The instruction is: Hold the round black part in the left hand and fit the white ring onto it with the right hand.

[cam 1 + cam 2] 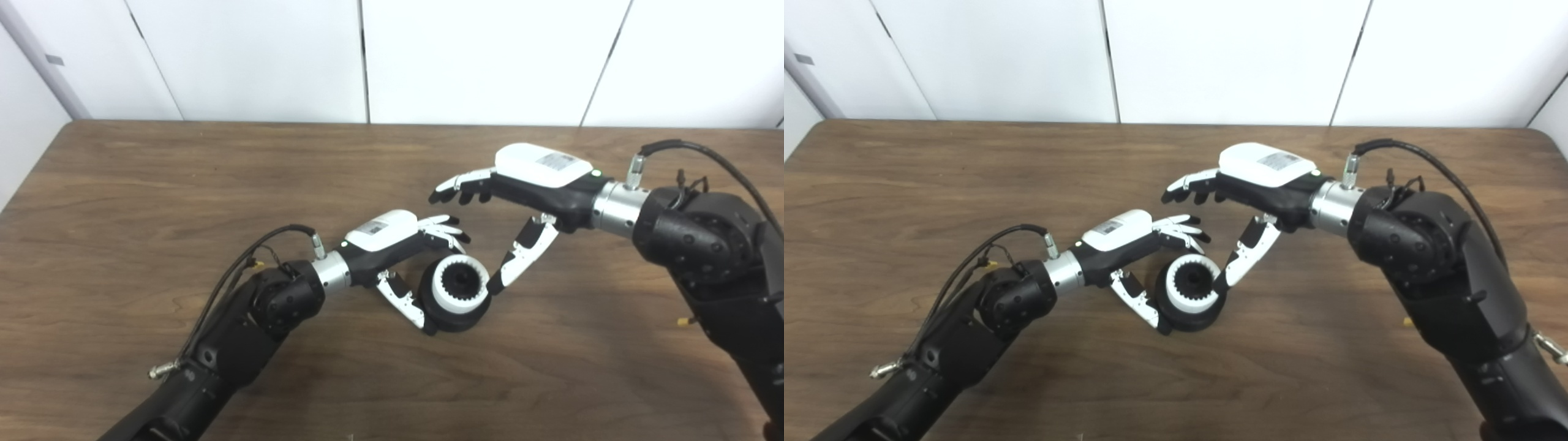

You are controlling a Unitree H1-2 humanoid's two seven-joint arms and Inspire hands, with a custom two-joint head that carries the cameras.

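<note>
The round black part (456,321) stands on the table (184,184) with the white toothed ring (450,301) seated on its top. My left hand (398,242) is closed around the part: its thumb presses the front left side and its fingers (444,229) curl over the back. My right hand (527,184) is above and to the right, open, with its fingers (459,184) spread and lifted off the ring. Its thumb tip (495,285) reaches down to the ring's right edge; I cannot tell whether it touches. The same shows in the right eye view, ring (1185,300).
The brown wooden table runs to a white panelled wall (367,61) at the back. Both black forearms come in low over the table's front half, left (257,318) and right (704,245), each with a loose cable.
</note>
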